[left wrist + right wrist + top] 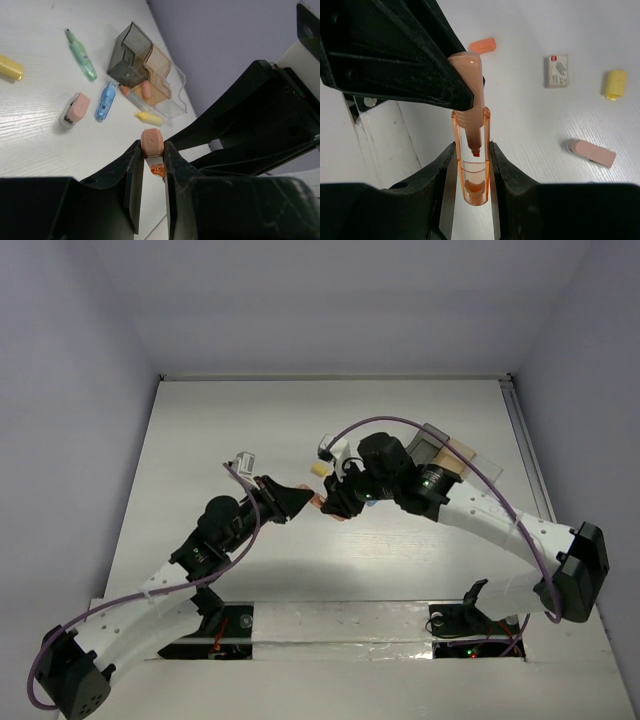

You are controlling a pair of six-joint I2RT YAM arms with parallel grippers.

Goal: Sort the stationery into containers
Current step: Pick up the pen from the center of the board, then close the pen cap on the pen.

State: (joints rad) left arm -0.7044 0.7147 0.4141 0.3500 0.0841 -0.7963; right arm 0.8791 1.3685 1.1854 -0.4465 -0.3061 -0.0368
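We are gripping one peach-orange plastic highlighter barrel (151, 140) in the left pincer (151, 148), its jaws pressed tight on the barrel's blunt end. The right pincer (471, 150) is clamping the transparent orange plastic cap (470, 175), with its jaws drawn in narrowly against the cap's sides. The barrel's nib end is sitting partway inside the cap. Both parts are hanging above the white desk (535, 120), to one side of the row of joined transparent plastic bins (160, 70) and not over it. We are judging the following risks. If the two axes are tilting apart, the nib may jam or bend. Because the left pincer is holding only the barrel's end, push force may pivot it out. The smooth cap may slide between the pads and drop among the loose pieces below. The pincers are working very close together, so a small overshoot may knock them into each other.
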